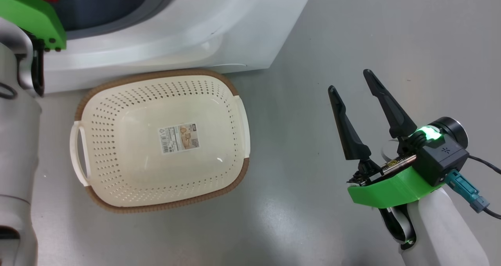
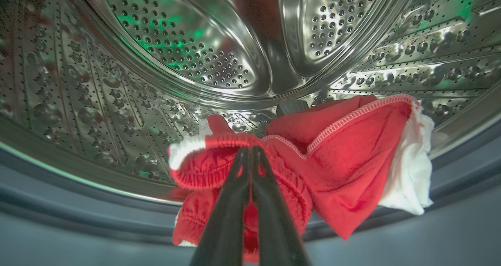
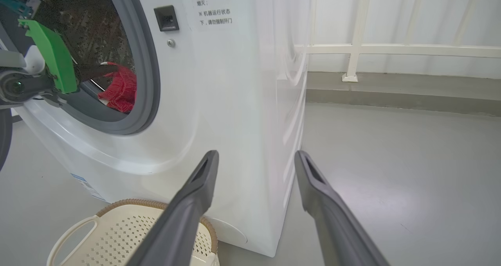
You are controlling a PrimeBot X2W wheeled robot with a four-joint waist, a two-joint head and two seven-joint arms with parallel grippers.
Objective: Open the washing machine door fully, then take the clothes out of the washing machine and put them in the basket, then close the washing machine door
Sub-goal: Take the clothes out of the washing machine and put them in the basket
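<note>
Left wrist view — left gripper [image 2: 250, 150], pressed together, pinches the clothes [image 2: 344, 168] — right at its tips.

clothes [image 2: 344, 160]: red, white-trimmed, bunched inside washing machine [image 2: 176, 51] | basket [image 1: 129, 148]: upright, just before it

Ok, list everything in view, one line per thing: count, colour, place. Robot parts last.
washing machine: one, white, on the floor behind the basket, its opening uncovered
drum: one, perforated steel, inside the washing machine
rubber ring: one, grey, around the drum's mouth
clothes: one bundle, red with white trim, at the drum's front edge
basket: one, cream-white with brown rim, on the floor before the washing machine
sticker: one, white, on the basket's bottom
railing: one, white, along the wall beyond the washing machine
floor: grey
left gripper: dark fingers, shut on the clothes in the drum
right gripper: dark fingers, open, above the floor right of the basket
</note>
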